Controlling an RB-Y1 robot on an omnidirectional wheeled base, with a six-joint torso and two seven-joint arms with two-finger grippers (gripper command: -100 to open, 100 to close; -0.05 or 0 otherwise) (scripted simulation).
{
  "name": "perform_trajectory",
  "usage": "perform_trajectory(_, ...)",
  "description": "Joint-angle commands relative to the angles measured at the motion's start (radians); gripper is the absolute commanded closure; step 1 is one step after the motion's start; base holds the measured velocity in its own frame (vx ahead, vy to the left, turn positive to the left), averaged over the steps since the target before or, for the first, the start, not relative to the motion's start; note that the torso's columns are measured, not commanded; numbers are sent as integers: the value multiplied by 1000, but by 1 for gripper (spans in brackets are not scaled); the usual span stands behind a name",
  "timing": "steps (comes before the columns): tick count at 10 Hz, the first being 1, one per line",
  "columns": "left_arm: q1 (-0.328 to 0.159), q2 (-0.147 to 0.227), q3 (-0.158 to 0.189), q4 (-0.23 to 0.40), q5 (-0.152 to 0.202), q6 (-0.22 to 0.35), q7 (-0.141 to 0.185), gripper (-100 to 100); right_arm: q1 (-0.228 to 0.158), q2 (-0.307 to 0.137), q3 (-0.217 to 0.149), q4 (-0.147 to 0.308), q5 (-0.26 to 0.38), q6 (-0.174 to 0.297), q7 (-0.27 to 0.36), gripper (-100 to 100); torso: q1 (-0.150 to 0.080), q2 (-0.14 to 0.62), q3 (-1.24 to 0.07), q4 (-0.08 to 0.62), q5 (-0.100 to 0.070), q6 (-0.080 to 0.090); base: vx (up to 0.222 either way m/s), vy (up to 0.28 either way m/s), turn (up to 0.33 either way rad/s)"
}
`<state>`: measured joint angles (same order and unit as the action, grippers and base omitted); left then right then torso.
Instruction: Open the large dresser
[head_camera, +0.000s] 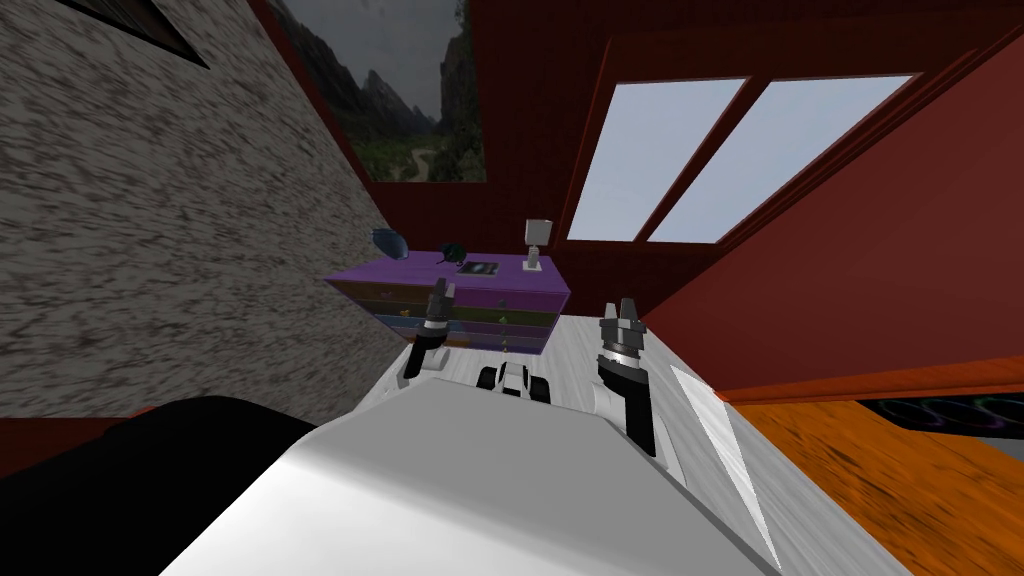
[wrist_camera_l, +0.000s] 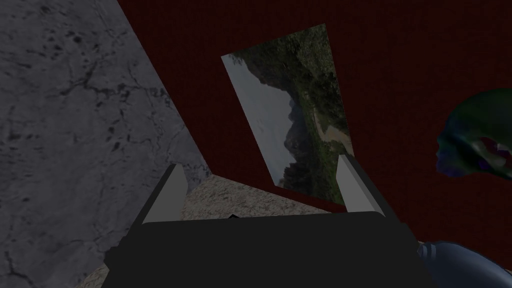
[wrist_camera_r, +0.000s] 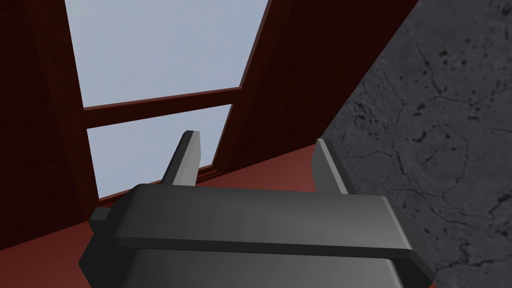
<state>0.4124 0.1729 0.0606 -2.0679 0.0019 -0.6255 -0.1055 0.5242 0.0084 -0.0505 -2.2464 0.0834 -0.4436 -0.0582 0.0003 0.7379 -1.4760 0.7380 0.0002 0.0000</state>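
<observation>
Holds left gripper (head_camera: 440, 288) with 2 fingers spread wide, empty, raised in front of the dresser (head_camera: 455, 305) and apart from its drawer fronts. Holds right gripper (head_camera: 624, 306) just as wide, empty, off the dresser's right end. Faces the dresser ahead against a dark red wall: purple top, striped fronts flush. Sees on its top a white lamp (head_camera: 537, 245), a flat dark item (head_camera: 479, 267) and a blue bowl (head_camera: 389, 243).

Purple dresser (head_camera: 490, 300) in a red room
Its top is purple and its drawer fronts are banded brown, green, blue and violet; the side wall (head_camera: 150, 250) is speckled grey, the back wall (head_camera: 540, 120) dark red, the lamp (head_camera: 537, 240) white
</observation>
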Motion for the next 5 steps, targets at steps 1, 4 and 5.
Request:
perform_trajectory(1,-13,7,1,64,-3,-28,0,-100,0,0,0,0,0,0,0,0,-1,-1,-1,0,0,0,31,-49,8)
perform_trajectory(4,-30,12,1,145,-7,-62,-1,-100,0,0,0,0,0,0,0,0,-1,0,0,0,0,0,29,-46,13)
perform_trajectory(5,-39,14,2,182,-9,-80,-1,-100,0,0,0,0,0,0,0,0,0,0,0,0,0,0,25,-46,13)
